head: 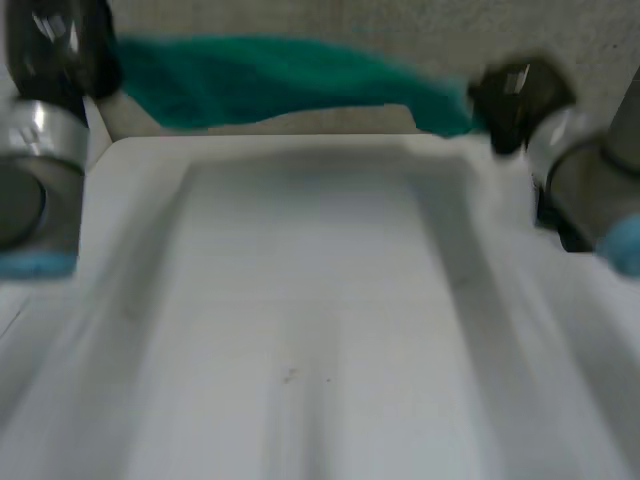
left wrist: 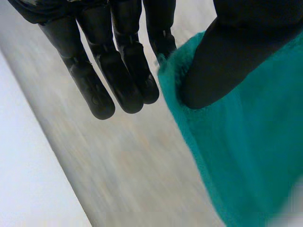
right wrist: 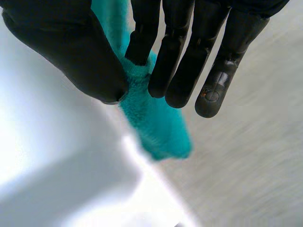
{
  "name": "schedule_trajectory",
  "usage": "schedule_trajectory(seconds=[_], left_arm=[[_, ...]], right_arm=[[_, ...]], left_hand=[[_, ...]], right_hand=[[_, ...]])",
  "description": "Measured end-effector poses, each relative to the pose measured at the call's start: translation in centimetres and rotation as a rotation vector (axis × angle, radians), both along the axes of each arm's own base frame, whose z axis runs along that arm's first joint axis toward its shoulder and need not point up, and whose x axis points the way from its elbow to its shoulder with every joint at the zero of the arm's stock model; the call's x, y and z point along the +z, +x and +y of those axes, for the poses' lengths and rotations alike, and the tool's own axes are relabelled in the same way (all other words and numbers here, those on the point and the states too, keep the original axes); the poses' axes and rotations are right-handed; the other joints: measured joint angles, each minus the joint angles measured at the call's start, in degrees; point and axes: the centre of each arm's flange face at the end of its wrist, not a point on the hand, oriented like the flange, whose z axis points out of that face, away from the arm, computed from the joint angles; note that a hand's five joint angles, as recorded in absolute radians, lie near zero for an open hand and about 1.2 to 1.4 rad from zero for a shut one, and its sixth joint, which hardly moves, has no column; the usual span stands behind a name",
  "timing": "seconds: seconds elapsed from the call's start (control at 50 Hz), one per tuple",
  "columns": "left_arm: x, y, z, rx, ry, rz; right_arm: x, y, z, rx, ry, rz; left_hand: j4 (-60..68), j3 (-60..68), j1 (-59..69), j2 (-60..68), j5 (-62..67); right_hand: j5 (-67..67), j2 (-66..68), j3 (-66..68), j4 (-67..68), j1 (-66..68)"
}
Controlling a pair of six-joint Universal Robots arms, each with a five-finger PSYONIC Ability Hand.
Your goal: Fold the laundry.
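A teal fleece cloth [head: 280, 80] hangs stretched in the air between my two hands, beyond the far edge of the white table [head: 320, 330]. My left hand [head: 60, 50] holds its left end. In the left wrist view the thumb [left wrist: 227, 61] presses the cloth [left wrist: 246, 156] against one finger, while the other fingers [left wrist: 118, 71] stay straight beside it. My right hand [head: 515, 100] holds the right end. There the thumb [right wrist: 66, 47] and a finger pinch a corner of the cloth [right wrist: 156, 127], which dangles below the fingertips.
A speckled grey concrete wall lies beyond the table's far edge. My grey forearms [head: 40, 200] flank the table on both sides.
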Motion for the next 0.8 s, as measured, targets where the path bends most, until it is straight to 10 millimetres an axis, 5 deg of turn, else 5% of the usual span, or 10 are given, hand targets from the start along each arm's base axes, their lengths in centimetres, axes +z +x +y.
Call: schedule_trajectory(seconds=[0.08,0.14,0.26,0.3,0.42,0.64,0.8], left_arm=[[-5.9,0.4,2.1,-0.003,0.227,-0.074],[-8.3,0.7,3.3,0.000,0.326,-0.116],[-10.2,1.2,4.9,0.012,0.429,-0.176],[-10.0,1.4,5.2,0.017,0.436,-0.182],[-9.1,1.9,5.9,0.026,0.440,-0.174],[-8.8,2.1,6.4,0.028,0.440,-0.166],[-8.5,2.2,6.5,0.029,0.432,-0.165]], right_arm=[[-6.1,-0.8,2.6,0.030,0.203,0.092],[-9.1,-1.2,4.2,0.055,0.296,0.117],[-12.3,-1.8,6.4,0.092,0.407,0.118],[-12.4,-1.8,6.7,0.096,0.419,0.113],[-11.2,-2.4,7.4,0.098,0.394,0.082],[-8.5,-4.0,5.3,0.117,0.254,0.069],[-7.4,-3.5,3.3,0.266,0.091,0.253]], left_hand=[[0.00,0.00,0.00,0.00,0.00],[0.00,0.00,0.00,0.00,0.00],[0.00,0.00,0.00,0.01,0.00],[0.00,0.00,0.00,0.00,0.00],[0.00,0.00,0.00,0.01,0.00],[0.00,0.00,0.00,0.01,0.00],[0.00,0.00,0.00,0.01,0.00]], right_hand=[[0.00,0.00,0.00,0.00,0.00],[-0.04,0.00,0.00,0.00,0.00],[-1.12,-1.16,-1.25,-1.36,-1.11],[-3.63,-3.97,-4.11,-4.35,-3.29],[-40.07,-40.55,-40.77,-41.11,-33.19],[-42.02,-41.55,-42.36,-42.92,-34.00],[-41.95,-41.54,-42.34,-42.90,-34.00]])
